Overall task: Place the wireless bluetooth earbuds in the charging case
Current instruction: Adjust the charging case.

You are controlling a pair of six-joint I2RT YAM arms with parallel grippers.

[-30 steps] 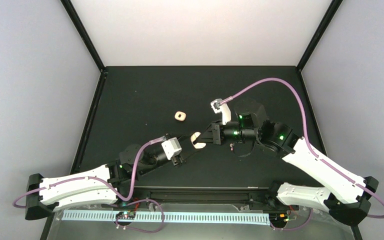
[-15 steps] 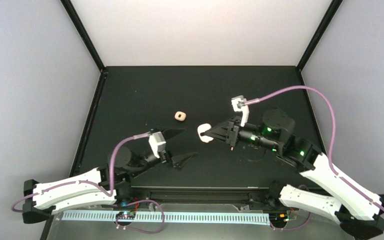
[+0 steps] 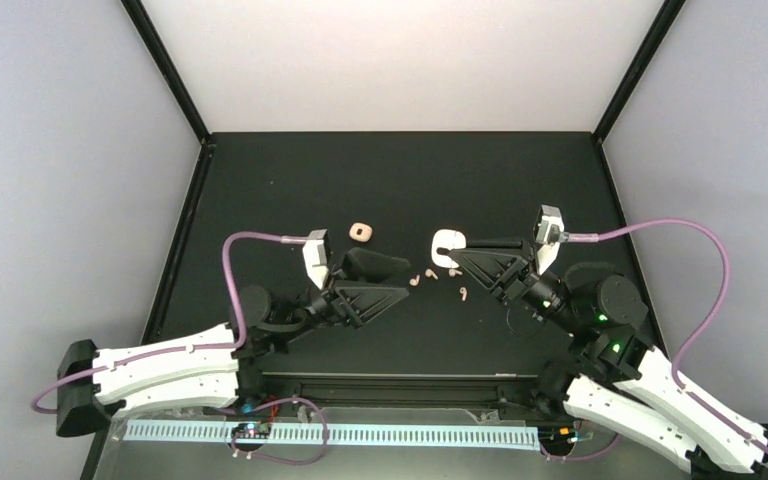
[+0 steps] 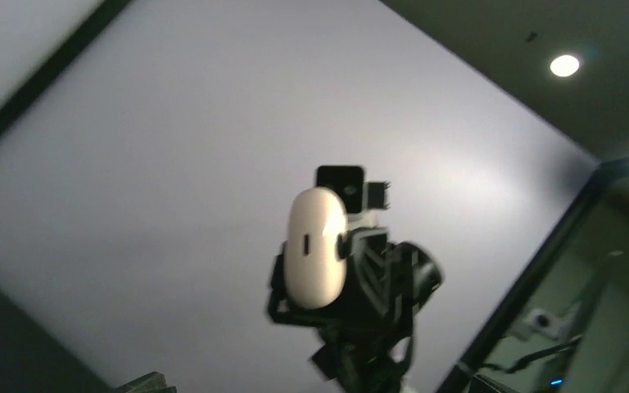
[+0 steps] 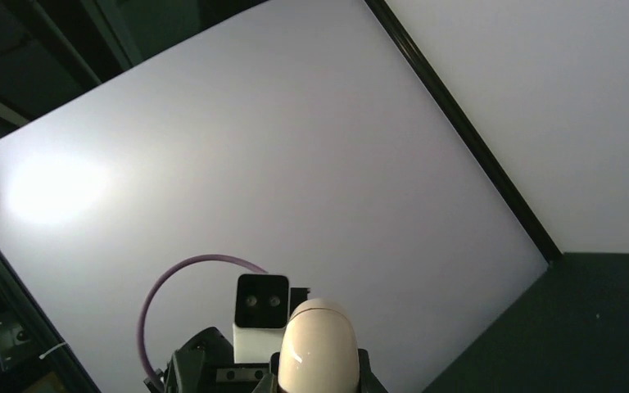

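While right gripper pinches the white case just right of frame centre in top view, off the table by the look of it, left gripper faces it w/ fingers spread wide, nothing between them. Earbuds: four tiny cream specks loose on the table in the gap btw the two grippers, none in the case as far as I can see. Second case, small, lies apart, up and left of the left gripper.

Step, my read: pick-up of first bud not yet begun; case held ready, buds all loose. Next move prob. for left gripper to tip down onto nearest bud and close fine on head or stem. Small part, easy to flick away. Case needs sockets facing up, lid out of the way.

Unclear: can't tell if lid is up; top view gives a C-shape only. Left wrist cam sees case end-on vs the wall, own fingers all but out of shot. Right wrist cam: case cut off at bottom edge, own fingers hidden. No buds in either wrist view.
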